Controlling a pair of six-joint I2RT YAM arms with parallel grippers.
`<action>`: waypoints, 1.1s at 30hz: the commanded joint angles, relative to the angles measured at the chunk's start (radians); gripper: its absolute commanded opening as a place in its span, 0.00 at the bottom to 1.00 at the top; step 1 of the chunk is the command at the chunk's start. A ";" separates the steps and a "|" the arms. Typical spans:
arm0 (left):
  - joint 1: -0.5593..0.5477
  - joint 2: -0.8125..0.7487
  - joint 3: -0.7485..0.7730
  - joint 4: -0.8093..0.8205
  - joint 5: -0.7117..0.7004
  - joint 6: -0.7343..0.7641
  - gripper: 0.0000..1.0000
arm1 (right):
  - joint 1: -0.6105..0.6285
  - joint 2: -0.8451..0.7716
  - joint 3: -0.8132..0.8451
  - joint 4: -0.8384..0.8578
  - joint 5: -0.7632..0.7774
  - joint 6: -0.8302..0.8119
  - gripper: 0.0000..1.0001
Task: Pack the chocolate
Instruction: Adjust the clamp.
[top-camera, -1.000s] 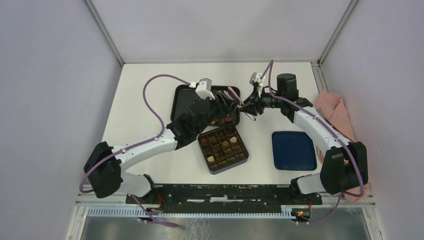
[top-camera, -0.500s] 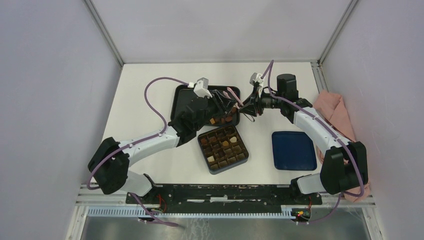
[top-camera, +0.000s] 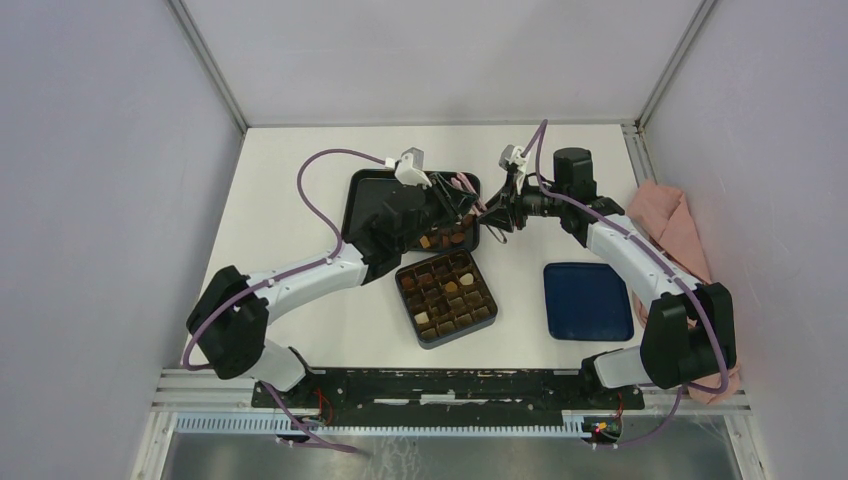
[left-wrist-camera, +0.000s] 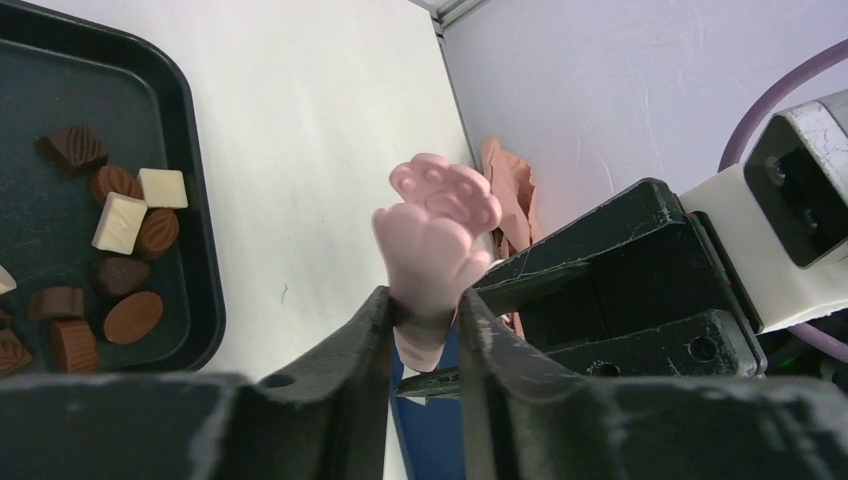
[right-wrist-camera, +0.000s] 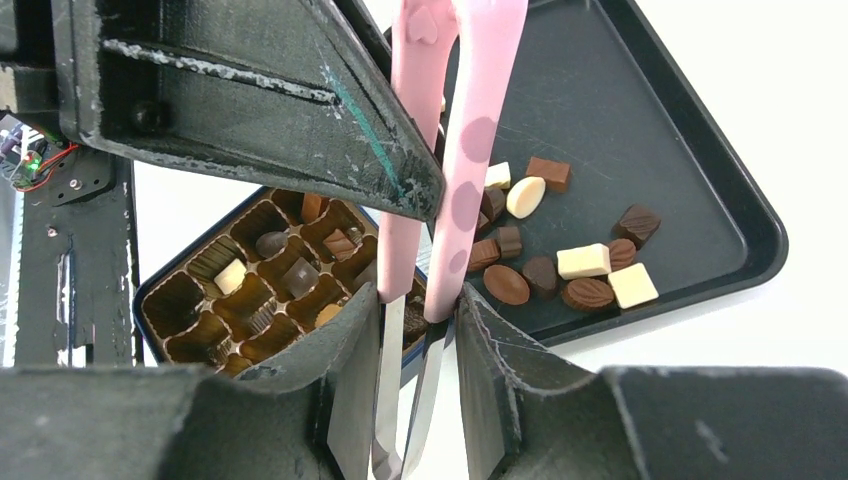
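Observation:
The pink tweezers hang between both grippers above the black tray's right end. My left gripper is shut on their paw-shaped end, jaws pressed against both sides. My right gripper is shut on the tweezers' two arms where pink meets metal. Loose chocolate pieces, dark, mid brown and cream-white, lie in the tray's near right corner; they also show in the left wrist view and the right wrist view. The dark compartment box holds several pieces.
The black tray lies at centre back, its bare floor showing in the wrist views. The box sits just in front of it. A blue lid lies to the right. A pink cloth is at the right wall.
The left arm has swung so that its gripper shifted a little back and right along the tweezers. The right arm and the tweezers have hardly moved.

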 joint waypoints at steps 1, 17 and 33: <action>0.000 0.007 0.040 0.007 -0.004 -0.038 0.28 | 0.015 -0.035 -0.002 0.048 -0.023 0.019 0.36; -0.001 -0.027 -0.002 0.100 0.061 0.045 0.36 | 0.015 -0.032 -0.010 0.081 -0.056 0.064 0.36; 0.052 -0.132 -0.132 0.216 0.159 0.037 0.46 | 0.003 -0.032 -0.040 0.198 -0.152 0.184 0.36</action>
